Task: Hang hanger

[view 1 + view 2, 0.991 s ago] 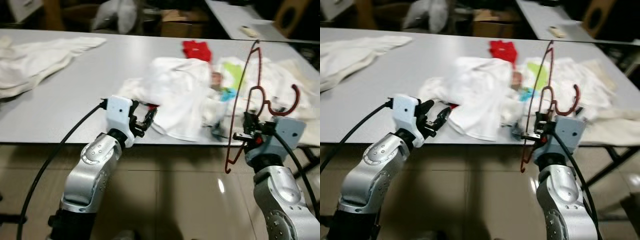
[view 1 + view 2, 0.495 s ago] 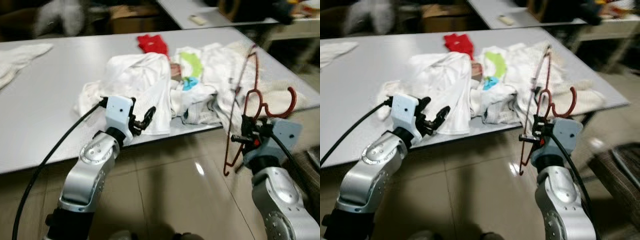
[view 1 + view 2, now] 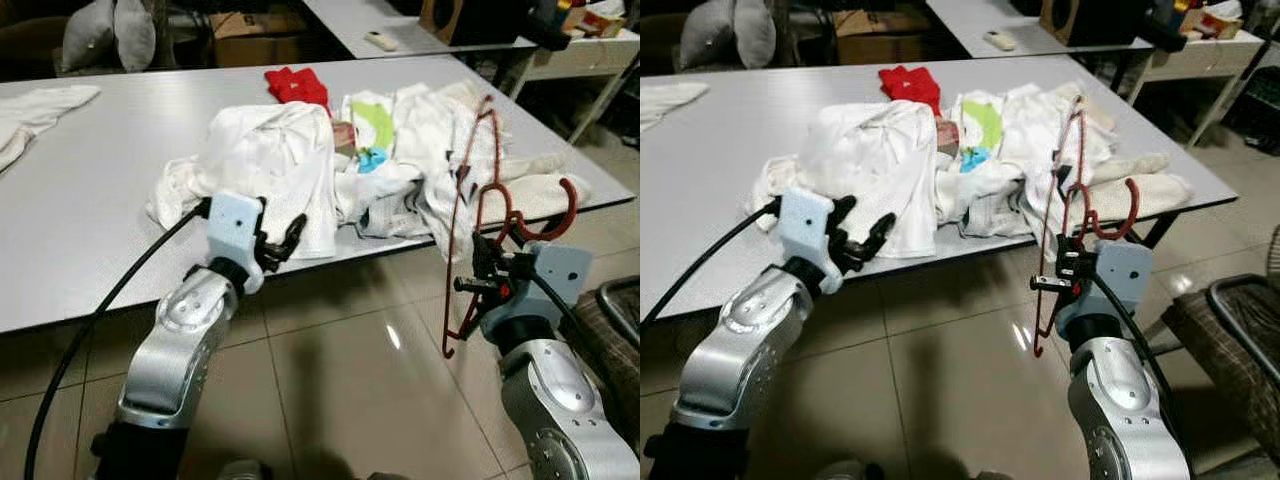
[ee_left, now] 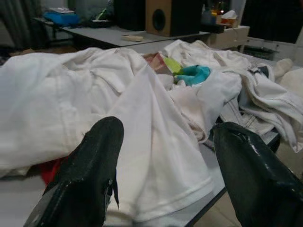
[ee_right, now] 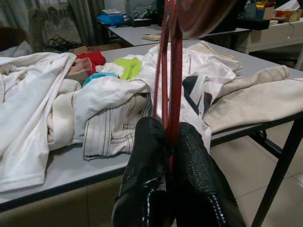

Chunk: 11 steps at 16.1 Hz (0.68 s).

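Left eye view shows the right gripper [image 3: 478, 285] squeezed tight on a thin dark red wire hanger [image 3: 470, 215], out in front of the long grey table [image 3: 90, 210] and over the shiny tan tile floor [image 3: 350, 380]. The hanger stands nearly upright, with its curved hook [image 3: 545, 215] bending over above the gripper's grey wrist. In the right wrist view the two black fingers [image 5: 194, 184] press together with the red wire pinched between them. The left gripper [image 3: 285, 240] sits near the table's front edge, its fingers [image 4: 90, 175] spread apart and holding nothing, pointing at a big heap of white clothes [image 3: 275, 160] lying on the table. A small red cloth [image 3: 297, 85] lies behind the heap, and a bit of green and blue cloth [image 3: 372, 140] pokes out of the pile. More pale clothes [image 3: 470, 130] lie towards the table's right end. Two grey cushions [image 3: 110, 32] sit behind the table.
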Tool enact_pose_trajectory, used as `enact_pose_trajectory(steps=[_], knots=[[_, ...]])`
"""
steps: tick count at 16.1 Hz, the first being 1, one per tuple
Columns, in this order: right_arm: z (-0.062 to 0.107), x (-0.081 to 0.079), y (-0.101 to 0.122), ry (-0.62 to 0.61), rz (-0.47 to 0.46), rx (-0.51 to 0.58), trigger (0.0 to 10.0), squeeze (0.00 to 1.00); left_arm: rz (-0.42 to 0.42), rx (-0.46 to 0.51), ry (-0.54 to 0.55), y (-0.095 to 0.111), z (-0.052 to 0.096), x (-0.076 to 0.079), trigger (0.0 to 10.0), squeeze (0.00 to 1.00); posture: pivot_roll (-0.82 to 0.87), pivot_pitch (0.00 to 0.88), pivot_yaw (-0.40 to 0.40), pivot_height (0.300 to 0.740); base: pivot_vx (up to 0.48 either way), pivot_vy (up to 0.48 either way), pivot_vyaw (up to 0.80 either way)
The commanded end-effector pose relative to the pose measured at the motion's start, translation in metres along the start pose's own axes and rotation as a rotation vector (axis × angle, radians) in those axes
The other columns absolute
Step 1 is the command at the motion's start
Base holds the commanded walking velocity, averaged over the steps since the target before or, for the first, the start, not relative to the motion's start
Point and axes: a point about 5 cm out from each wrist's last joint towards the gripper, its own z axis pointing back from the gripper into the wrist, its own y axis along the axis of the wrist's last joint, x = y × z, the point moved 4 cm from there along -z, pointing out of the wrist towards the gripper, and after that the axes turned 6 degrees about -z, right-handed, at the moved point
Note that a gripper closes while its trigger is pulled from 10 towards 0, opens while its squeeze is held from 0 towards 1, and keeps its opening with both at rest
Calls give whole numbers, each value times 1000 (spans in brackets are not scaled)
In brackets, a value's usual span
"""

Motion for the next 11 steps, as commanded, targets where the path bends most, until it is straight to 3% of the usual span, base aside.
enact_pose_trajectory(steps=[1,3,11], knots=[[-1,-1,-2,8,-11,-13,10000,0,-8,-6,19,-2,0,-4,10000,341,-17,55,-37,740,0,0,0],[-1,-3,-1,22,-14,-13,10000,0,-2,-3,26,-2,0,-6,10000,349,-22,52,-38,740,0,0,0],[-3,-9,2,74,48,10,10000,0,-1,-13,51,-4,-1,-9,10000,357,-11,42,-47,740,326,0,0]])
